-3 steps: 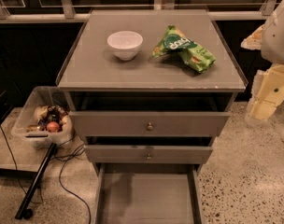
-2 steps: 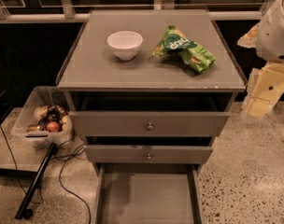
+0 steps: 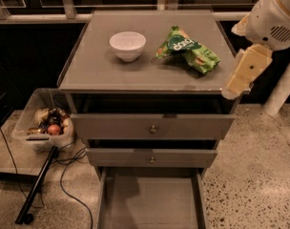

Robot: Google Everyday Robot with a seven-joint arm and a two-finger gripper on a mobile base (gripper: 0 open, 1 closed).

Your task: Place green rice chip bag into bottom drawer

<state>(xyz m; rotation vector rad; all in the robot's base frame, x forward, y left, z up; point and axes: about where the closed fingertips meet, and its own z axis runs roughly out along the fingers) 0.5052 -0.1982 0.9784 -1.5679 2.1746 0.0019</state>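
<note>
The gripper (image 3: 241, 74) is brought nearer the cabinet (image 3: 135, 75), fully open; the chip bag (image 3: 188, 49) is not yet grasped, the bottom drawer (image 3: 150, 204) is already opened.

**A:** What does the lower edge of the frame cut off?

**B:** The bottom drawer (image 3: 150, 202). Its front end runs past the edge, so only the rear floor and the side walls show.

**A:** And the upper right?

**B:** The arm (image 3: 274, 13) leaves through the top and right edges. The gripper (image 3: 236, 82) hangs below it at the right and covers the right front corner of the cabinet top (image 3: 97, 66).

**A:** Can you read the green rice chip bag (image 3: 188, 49)?

**B:** No, the white letters on its dark oval are too small.

**A:** The left side?

**B:** The clear bin (image 3: 40, 144) holds a jumble I cannot identify. Shadow hides the inside of the top drawer (image 3: 152, 127).
</note>
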